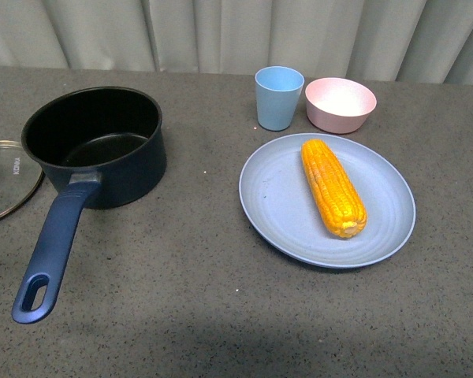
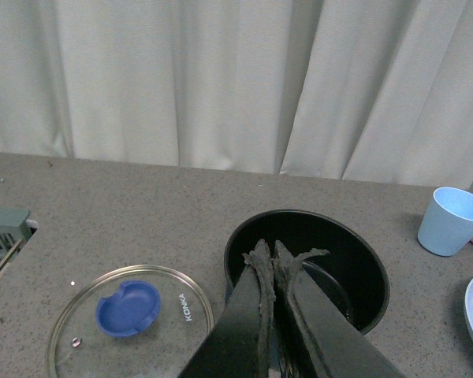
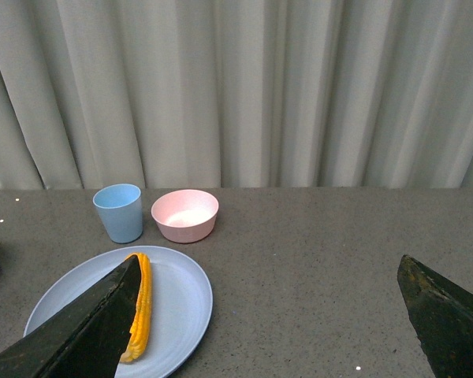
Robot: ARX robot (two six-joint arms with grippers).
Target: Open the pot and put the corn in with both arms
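1. At the upper left of the front view, the dark navy saucepan with a black inside (image 1: 94,146) stands open and empty. Its round glass lid with a blue knob (image 2: 181,315) lies flat on the grey speckled table (image 1: 181,299) just beside it, at the left edge.
2. The yellow-orange cob of corn (image 1: 333,187) lies along the round pale blue plate (image 1: 276,197) at centre right, well apart from the saucepan. Being rounded, it may roll on the plate or slip from a grip taken off centre.
3. The cob looks about as long as the saucepan is wide. Lowered level, it could catch on the rim and bridge it.
4. The right jaws are spread wide and hold nothing, with the cob beside one finger in the right wrist view.
5. The left jaws are pressed together and hold nothing, short of the saucepan's near rim. There they may block the right arm's drop or nudge the saucepan's long blue handle (image 1: 54,244).
6. The light blue plastic cup (image 1: 279,98) and the pink round bowl (image 1: 340,104) stand just above the plate, so a high sweep could topple the cup.
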